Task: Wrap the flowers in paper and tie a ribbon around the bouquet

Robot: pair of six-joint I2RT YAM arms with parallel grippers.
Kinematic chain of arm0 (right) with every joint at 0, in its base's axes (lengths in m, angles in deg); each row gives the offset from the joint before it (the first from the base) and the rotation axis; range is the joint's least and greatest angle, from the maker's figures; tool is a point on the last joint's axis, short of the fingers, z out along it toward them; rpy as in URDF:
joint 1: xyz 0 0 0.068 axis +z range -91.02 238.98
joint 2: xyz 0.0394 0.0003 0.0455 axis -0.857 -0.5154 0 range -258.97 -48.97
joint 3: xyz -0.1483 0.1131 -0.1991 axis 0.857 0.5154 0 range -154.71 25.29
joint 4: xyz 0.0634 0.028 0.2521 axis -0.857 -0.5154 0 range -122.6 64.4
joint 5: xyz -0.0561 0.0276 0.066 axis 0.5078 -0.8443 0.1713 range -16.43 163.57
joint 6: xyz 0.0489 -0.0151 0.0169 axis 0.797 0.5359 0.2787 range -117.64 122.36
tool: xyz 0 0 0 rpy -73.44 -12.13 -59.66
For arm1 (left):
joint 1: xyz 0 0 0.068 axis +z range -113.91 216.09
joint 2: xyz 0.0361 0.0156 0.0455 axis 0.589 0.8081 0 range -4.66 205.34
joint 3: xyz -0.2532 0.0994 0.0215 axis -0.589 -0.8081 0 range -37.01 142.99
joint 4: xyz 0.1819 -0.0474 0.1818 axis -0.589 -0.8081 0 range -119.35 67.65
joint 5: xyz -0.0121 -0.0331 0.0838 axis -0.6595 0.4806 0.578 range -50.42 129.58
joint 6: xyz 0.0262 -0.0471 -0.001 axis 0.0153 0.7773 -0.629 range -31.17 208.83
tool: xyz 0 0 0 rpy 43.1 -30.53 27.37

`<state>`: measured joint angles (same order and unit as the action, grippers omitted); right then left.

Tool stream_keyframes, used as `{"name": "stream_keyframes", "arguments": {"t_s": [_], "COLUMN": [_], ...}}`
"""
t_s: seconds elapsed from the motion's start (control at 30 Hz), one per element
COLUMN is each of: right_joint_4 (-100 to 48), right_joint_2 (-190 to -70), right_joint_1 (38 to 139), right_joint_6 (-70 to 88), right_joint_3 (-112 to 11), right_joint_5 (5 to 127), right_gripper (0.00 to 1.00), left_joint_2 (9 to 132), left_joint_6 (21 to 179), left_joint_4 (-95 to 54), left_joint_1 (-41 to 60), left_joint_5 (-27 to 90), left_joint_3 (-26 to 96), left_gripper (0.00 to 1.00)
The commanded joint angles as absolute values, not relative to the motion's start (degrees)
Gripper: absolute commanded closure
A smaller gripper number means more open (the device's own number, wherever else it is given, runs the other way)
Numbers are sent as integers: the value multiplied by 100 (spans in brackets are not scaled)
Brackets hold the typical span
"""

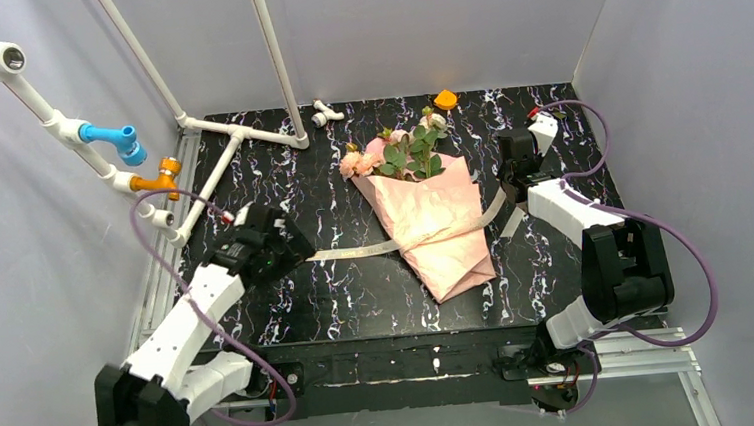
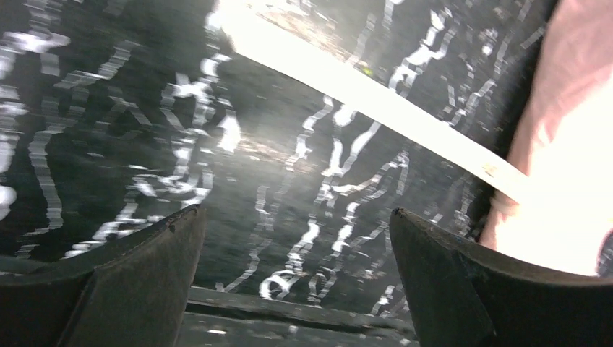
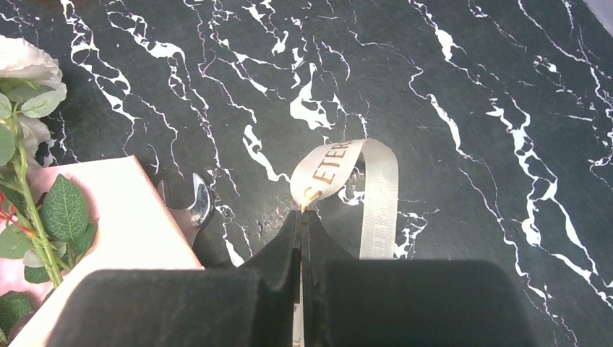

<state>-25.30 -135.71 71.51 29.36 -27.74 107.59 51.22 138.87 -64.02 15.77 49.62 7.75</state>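
The bouquet lies in the middle of the table: pink paper (image 1: 439, 224) wrapped in a cone, with the flowers (image 1: 399, 151) sticking out of its far end. The beige ribbon (image 1: 356, 250) runs across the cone from left to right. My left gripper (image 1: 298, 251) stands open at the ribbon's left end, and in the left wrist view the ribbon (image 2: 376, 101) lies beyond the empty left gripper (image 2: 296, 217). My right gripper (image 3: 302, 213) is shut on the ribbon (image 3: 354, 166), which loops out ahead of its tips. It sits right of the cone (image 1: 515, 198).
A steel spanner (image 3: 191, 206) lies at the paper's edge (image 3: 123, 217), just left of my right fingers. White pipes (image 1: 247, 132) with a blue valve (image 1: 117, 139) and an orange fitting (image 1: 160, 176) stand at the back left. A white connector (image 1: 326, 113) and an orange piece (image 1: 445, 99) lie at the back.
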Motion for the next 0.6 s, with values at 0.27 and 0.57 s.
{"name": "stream_keyframes", "arguments": {"t_s": [0.27,0.57], "right_joint_4": [-2613,-2373], "right_joint_2": [-13373,-13220], "right_joint_1": [7141,6700], "right_joint_6": [3269,3237], "right_joint_3": [-2741,-2723], "right_joint_5": [11386,11947], "right_gripper": [99,99], "left_joint_2": [7736,9041], "left_joint_6": [16489,17389], "left_joint_4": [-4718,-4144], "left_joint_1": [36,-194], "left_joint_5": [4817,4386], "left_joint_3": [1881,2181], "left_gripper": [14,20]}}
